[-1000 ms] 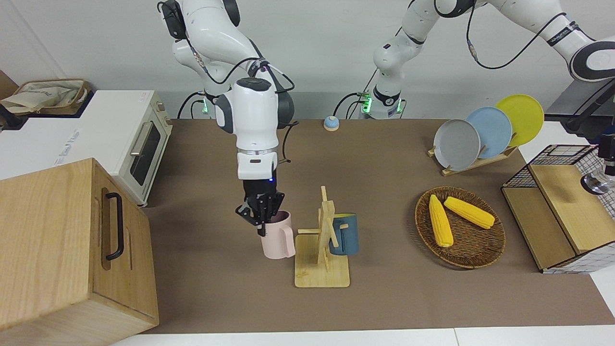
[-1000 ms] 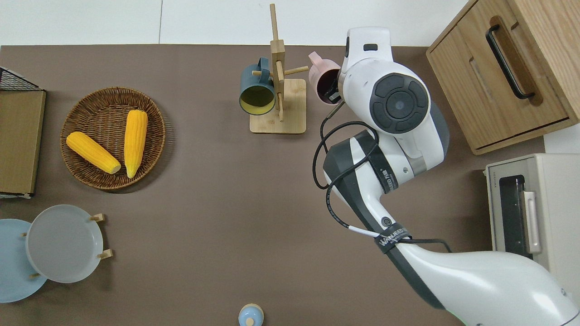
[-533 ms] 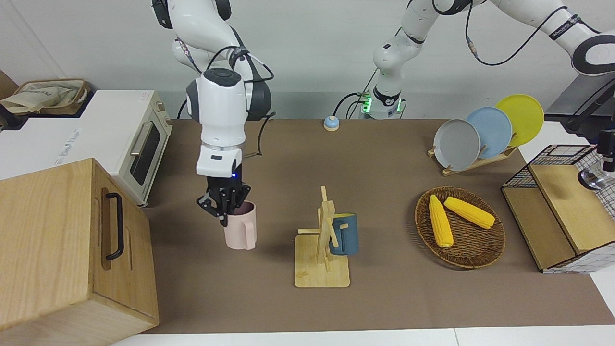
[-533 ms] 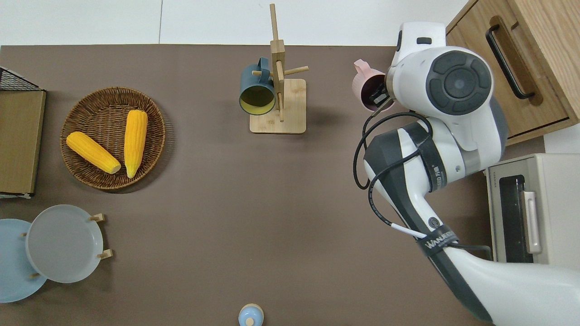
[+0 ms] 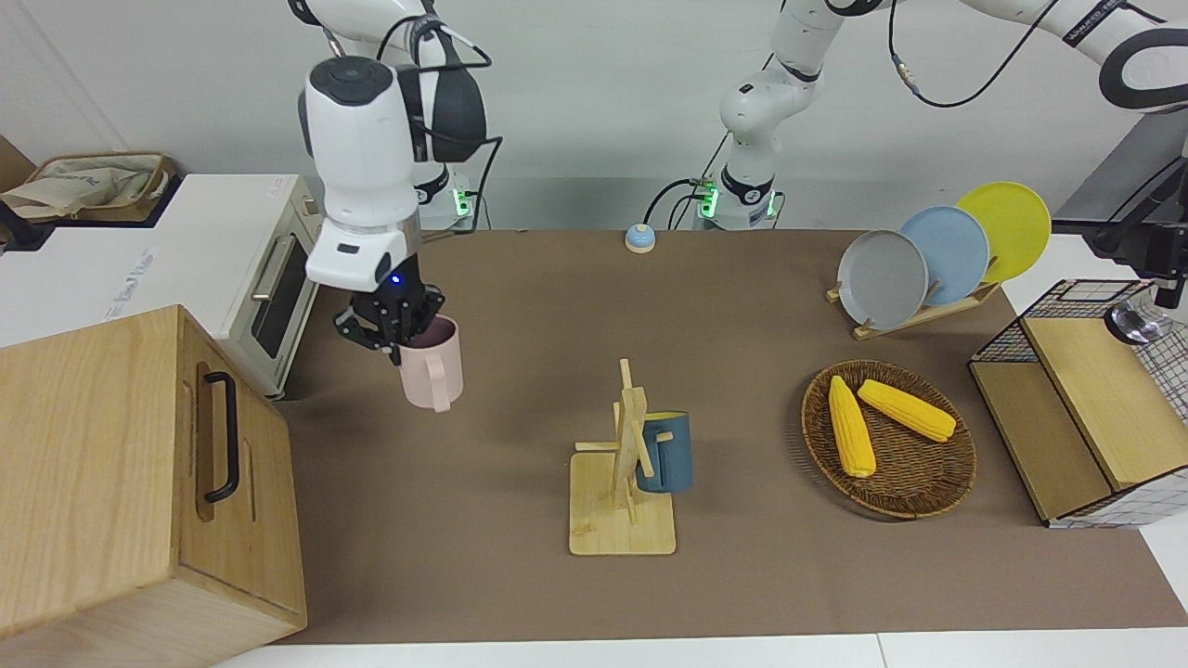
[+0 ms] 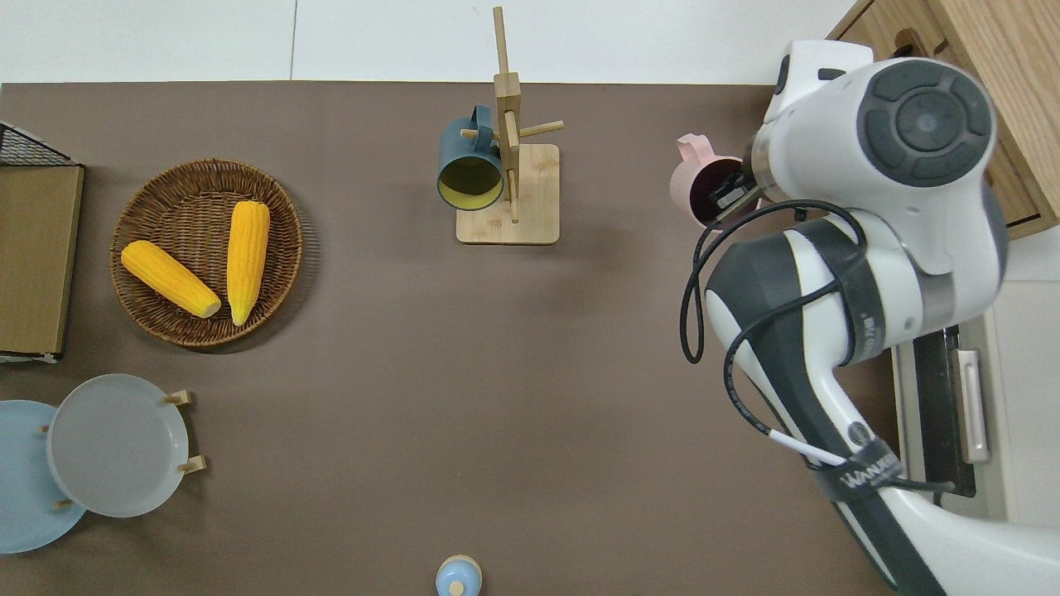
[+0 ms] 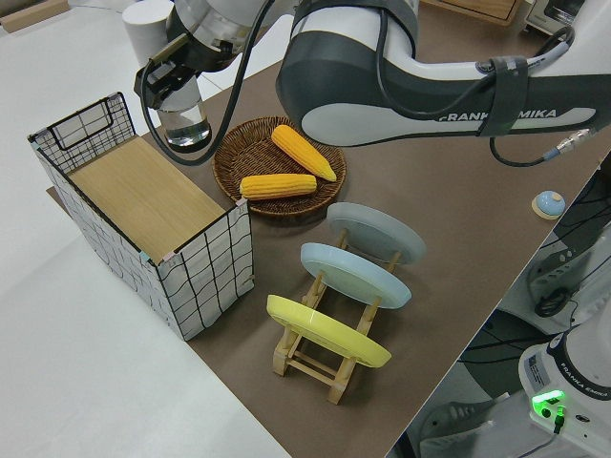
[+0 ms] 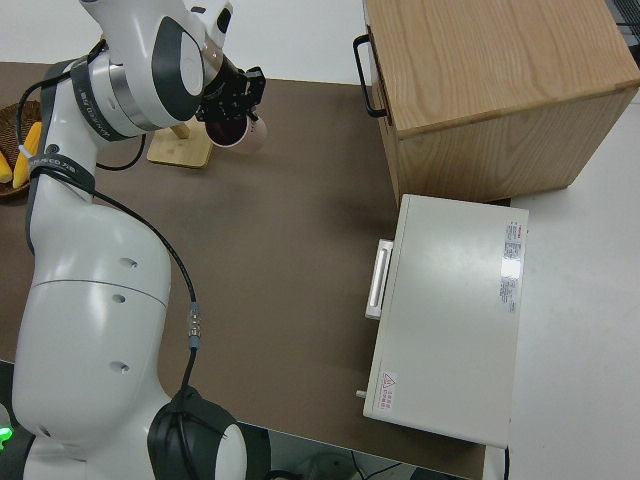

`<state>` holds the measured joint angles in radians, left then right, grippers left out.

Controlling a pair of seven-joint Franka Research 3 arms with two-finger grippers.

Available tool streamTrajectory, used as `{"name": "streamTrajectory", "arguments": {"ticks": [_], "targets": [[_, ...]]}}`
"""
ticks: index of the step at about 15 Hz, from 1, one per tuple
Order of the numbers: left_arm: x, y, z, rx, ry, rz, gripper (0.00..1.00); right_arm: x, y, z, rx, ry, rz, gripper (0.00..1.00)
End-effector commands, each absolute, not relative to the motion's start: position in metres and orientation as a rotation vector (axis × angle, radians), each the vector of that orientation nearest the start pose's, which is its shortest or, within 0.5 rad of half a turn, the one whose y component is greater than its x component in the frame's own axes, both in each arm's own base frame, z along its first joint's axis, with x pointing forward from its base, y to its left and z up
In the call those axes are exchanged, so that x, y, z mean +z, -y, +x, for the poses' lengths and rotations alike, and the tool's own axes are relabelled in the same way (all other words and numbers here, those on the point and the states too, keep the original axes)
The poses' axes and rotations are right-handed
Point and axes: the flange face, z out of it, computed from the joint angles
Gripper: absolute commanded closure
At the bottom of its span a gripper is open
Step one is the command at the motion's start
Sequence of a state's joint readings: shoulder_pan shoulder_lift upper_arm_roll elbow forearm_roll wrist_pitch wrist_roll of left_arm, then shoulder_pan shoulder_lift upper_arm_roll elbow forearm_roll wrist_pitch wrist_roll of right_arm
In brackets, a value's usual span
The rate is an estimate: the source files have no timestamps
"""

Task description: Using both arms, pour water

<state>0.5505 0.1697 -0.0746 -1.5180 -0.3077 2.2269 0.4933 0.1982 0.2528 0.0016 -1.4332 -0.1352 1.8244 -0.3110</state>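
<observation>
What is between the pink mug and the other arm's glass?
A wooden mug rack bearing a dark blue mug and a round wicker basket of corn sit on the table between the pink mug and clear glass.

Right gripper (image 5: 397, 327) is holding a pink mug (image 5: 431, 374) upright by its rim, raised over the desk (image 5: 520, 306) beside the wooden mug rack (image 5: 624, 464). Left gripper (image 7: 164, 80) is gripping a clear glass (image 7: 184, 122).
</observation>
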Motion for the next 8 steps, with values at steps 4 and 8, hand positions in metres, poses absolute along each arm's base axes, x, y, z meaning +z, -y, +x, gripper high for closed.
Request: {"name": "streamTrajectory", "arguments": {"ticks": [4,8], "targets": [[0.651,-0.225,0.569,-0.907,0.229,-3.019,1.00,0.596,-0.116,0.590,0.043,0.639,-3.098,1.000],[0.649,-0.181,0.552,-0.859,0.287,-3.030,1.00,0.600,-0.142,0.564,0.203,0.398,-3.035,1.000]]}}
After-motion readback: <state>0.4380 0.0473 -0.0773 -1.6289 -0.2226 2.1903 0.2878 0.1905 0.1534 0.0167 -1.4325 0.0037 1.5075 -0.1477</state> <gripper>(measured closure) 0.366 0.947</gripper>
